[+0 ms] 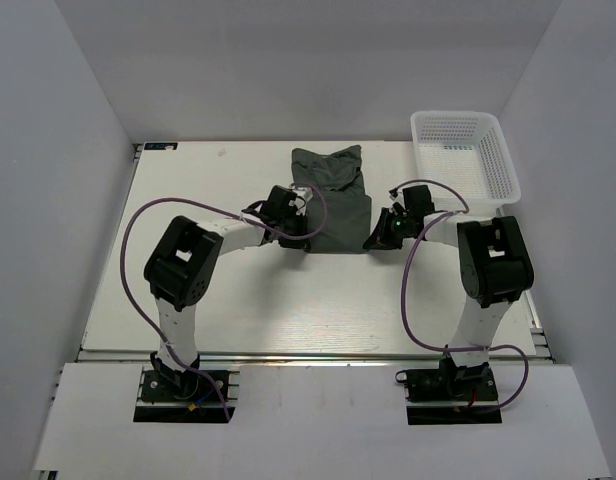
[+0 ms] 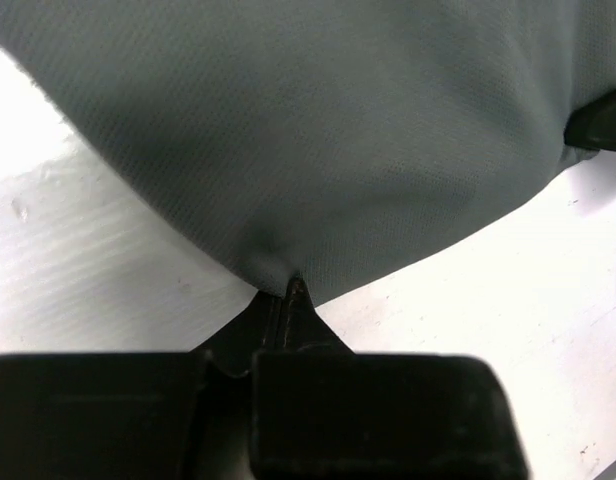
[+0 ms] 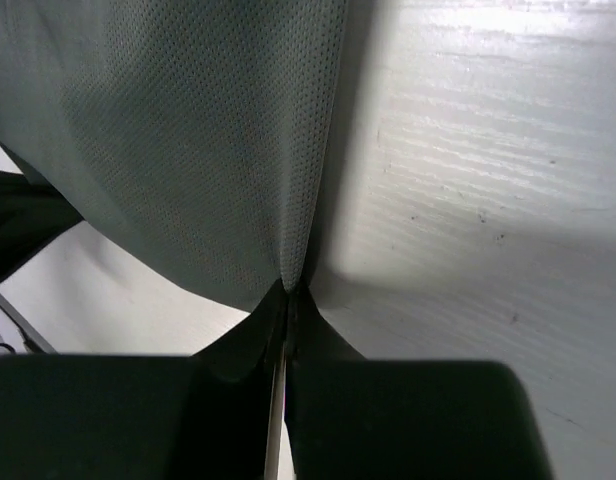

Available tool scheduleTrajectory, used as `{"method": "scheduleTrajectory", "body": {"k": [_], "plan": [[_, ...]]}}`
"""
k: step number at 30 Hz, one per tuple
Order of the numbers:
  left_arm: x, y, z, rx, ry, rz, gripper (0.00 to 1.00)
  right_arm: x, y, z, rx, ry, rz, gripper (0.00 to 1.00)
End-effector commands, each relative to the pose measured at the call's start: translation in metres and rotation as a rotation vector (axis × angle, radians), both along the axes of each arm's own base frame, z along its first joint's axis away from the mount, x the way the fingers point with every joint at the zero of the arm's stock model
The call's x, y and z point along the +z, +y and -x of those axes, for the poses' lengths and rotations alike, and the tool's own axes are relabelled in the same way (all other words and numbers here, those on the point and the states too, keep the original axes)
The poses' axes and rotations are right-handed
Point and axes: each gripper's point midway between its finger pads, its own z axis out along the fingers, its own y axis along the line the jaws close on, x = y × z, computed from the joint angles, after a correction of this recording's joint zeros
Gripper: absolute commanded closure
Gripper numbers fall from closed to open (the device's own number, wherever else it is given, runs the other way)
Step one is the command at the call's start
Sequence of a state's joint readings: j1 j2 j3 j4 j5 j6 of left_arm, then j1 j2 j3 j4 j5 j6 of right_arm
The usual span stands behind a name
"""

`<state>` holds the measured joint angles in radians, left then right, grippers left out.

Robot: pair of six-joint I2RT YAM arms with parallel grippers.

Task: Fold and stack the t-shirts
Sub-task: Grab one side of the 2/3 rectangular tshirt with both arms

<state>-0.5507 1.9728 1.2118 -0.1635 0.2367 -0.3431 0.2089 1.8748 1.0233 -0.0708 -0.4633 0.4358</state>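
One dark grey-green t-shirt (image 1: 333, 198) lies partly folded on the white table (image 1: 238, 300), at the far middle. My left gripper (image 1: 297, 237) is shut on its near left corner. My right gripper (image 1: 376, 238) is shut on its near right corner. In the left wrist view the t-shirt (image 2: 318, 130) fills the top and the left gripper (image 2: 291, 287) pinches its lowest point of cloth. The right wrist view has the t-shirt (image 3: 168, 140) lying on the table, its corner held by the right gripper (image 3: 291, 288), which pinches a vertical fold edge.
A white plastic mesh basket (image 1: 464, 158) stands at the far right corner of the table, close behind the right arm. Grey walls enclose the table on three sides. Purple cables loop from both arms.
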Motion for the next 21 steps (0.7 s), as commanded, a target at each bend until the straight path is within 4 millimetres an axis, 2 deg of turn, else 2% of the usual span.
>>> {"method": "scheduleTrajectory", "body": {"k": [1, 2, 3, 4, 5, 6, 8, 9, 10, 11, 12, 13, 14, 15, 16, 18, 19, 20, 21], "plan": [[0.009, 0.011, 0.013, 0.019, 0.005, -0.046, 1.00, 0.007, -0.005, 0.006, -0.012, -0.019, 0.012, 1.00], [0.015, 0.013, 0.015, 0.019, -0.005, -0.039, 1.00, 0.011, -0.005, 0.009, -0.008, -0.021, 0.012, 1.00], [0.017, 0.014, 0.025, 0.002, 0.010, -0.023, 1.00, 0.018, -0.005, 0.012, -0.002, -0.034, 0.013, 1.00], [0.023, 0.011, 0.032, -0.014, 0.005, -0.010, 1.00, 0.021, -0.006, 0.025, 0.005, -0.028, 0.013, 1.00], [0.035, 0.012, 0.039, -0.027, -0.006, 0.015, 1.00, 0.031, -0.006, 0.032, 0.006, -0.036, 0.002, 1.00], [0.042, 0.004, 0.054, -0.078, 0.013, 0.059, 1.00, 0.045, -0.003, 0.037, 0.035, -0.076, -0.015, 1.00], [0.042, 0.005, 0.081, -0.124, 0.062, 0.081, 1.00, 0.032, -0.003, 0.077, 0.061, 0.016, -0.027, 1.00], [0.054, 0.003, 0.093, -0.150, 0.076, 0.125, 1.00, 0.042, -0.004, 0.090, 0.069, -0.004, -0.032, 1.00], [0.056, -0.001, 0.109, -0.176, 0.100, 0.138, 1.00, 0.041, -0.006, 0.099, 0.068, 0.009, -0.024, 1.00], [0.052, 0.004, 0.128, -0.199, 0.152, 0.145, 1.00, 0.031, -0.009, 0.122, 0.073, 0.075, -0.008, 1.00], [0.054, 0.003, 0.141, -0.213, 0.181, 0.155, 1.00, 0.039, -0.011, 0.136, 0.078, 0.057, -0.023, 1.00], [0.066, 0.003, 0.152, -0.226, 0.177, 0.175, 1.00, 0.040, -0.011, 0.143, 0.078, 0.063, -0.030, 1.00], [0.065, 0.010, 0.166, -0.235, 0.217, 0.171, 1.00, 0.035, -0.012, 0.165, 0.087, 0.098, -0.044, 1.00], [0.073, 0.012, 0.181, -0.250, 0.220, 0.191, 1.00, 0.045, -0.010, 0.174, 0.106, 0.088, -0.073, 1.00], [0.074, 0.009, 0.190, -0.277, 0.243, 0.196, 1.00, 0.046, -0.010, 0.183, 0.109, 0.104, -0.076, 1.00], [0.090, 0.014, 0.218, -0.329, 0.277, 0.247, 1.00, 0.052, -0.013, 0.203, 0.126, 0.125, -0.080, 1.00], [0.093, 0.015, 0.228, -0.350, 0.294, 0.254, 1.00, 0.065, -0.012, 0.207, 0.149, 0.070, -0.099, 1.00], [0.097, 0.019, 0.234, -0.354, 0.305, 0.256, 1.00, 0.070, -0.012, 0.211, 0.156, 0.064, -0.105, 1.00], [0.104, 0.024, 0.244, -0.360, 0.321, 0.246, 1.00, 0.073, -0.012, 0.223, 0.171, 0.101, -0.116, 1.00]]}}
